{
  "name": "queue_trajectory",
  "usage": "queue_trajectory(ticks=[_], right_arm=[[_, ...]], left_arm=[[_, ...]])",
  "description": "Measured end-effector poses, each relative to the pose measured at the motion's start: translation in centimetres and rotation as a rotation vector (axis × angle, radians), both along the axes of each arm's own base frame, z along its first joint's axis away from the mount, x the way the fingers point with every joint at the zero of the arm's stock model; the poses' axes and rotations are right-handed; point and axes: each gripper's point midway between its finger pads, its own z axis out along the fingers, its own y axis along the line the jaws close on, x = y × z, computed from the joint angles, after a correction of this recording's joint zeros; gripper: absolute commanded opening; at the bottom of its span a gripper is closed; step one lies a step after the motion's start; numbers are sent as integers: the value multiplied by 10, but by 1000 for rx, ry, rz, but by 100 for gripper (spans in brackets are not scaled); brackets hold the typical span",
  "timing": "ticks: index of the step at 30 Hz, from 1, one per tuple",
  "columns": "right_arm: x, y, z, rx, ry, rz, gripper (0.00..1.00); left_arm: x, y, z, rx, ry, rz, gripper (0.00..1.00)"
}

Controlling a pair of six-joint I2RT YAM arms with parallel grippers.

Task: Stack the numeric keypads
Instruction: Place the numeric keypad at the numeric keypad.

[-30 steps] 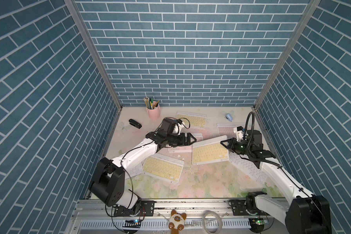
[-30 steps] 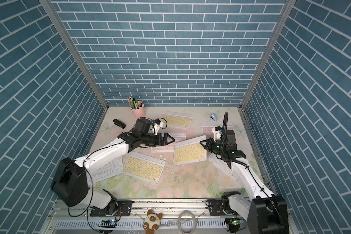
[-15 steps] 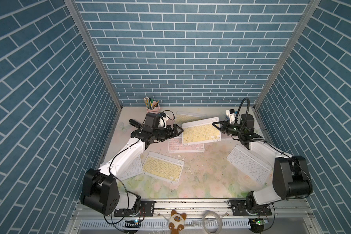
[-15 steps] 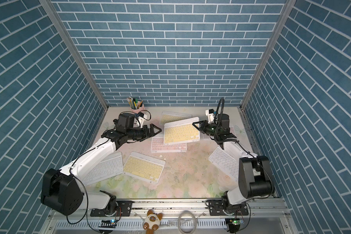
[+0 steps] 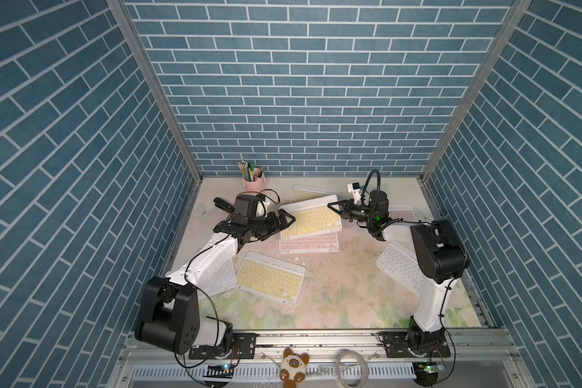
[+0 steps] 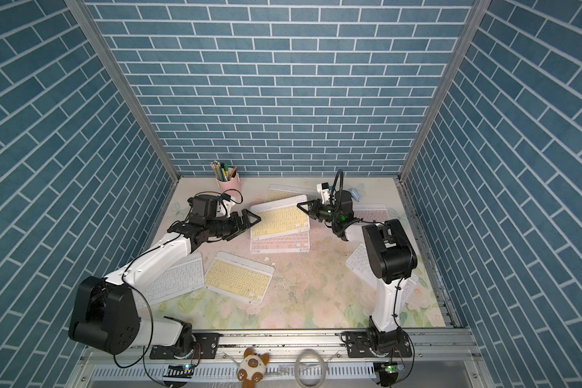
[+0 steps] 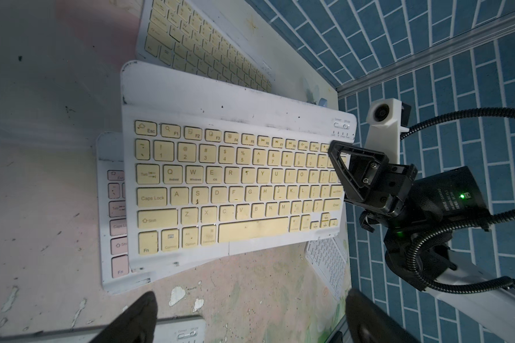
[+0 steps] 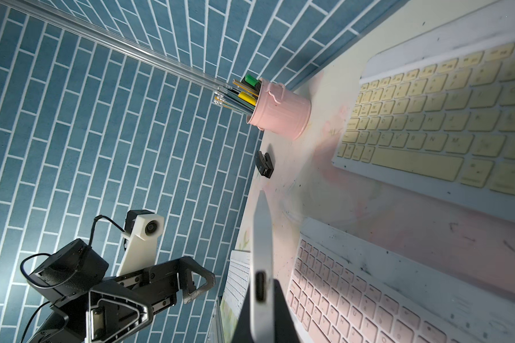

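My right gripper (image 5: 334,205) is shut on the right edge of a yellow-keyed keypad (image 5: 311,218), seen edge-on in the right wrist view (image 8: 260,252). That keypad lies slanted over a pink keypad (image 5: 309,242), covering its far half; whether they touch is unclear. My left gripper (image 5: 288,219) stands open by the held keypad's left edge, nothing between its fingers (image 7: 137,320). Another yellow keypad (image 5: 311,194) lies behind, partly covered. More keypads lie flat: yellow (image 5: 269,282) in front, white (image 5: 219,284) under the left arm, white (image 5: 400,268) and pink (image 5: 400,213) on the right.
A pink cup of pencils (image 5: 253,179) stands at the back wall. A black stapler (image 5: 223,204) lies at the back left, a small light-blue stapler (image 6: 356,194) at the back right. Blue brick walls close in three sides.
The right arm has carried the yellow keypad from the table's middle back over the pink keypad, then a little left. The left gripper has moved back alongside it.
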Motion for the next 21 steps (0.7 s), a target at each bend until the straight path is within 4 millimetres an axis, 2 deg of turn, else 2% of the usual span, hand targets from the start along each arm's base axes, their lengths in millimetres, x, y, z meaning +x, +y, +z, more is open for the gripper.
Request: queue_trajectory(ticks=[5,12,21], right_arm=[[-1,8,-24,7,46,11,0],[-1,9,-36,31,59,9,0],[-11,6,-58,25,109,7,0]], left_arm=[[3,4,-10,5,19,12,100],[6,2,-26,8,48,7,100],[7,2,-31,13,54,4,100]])
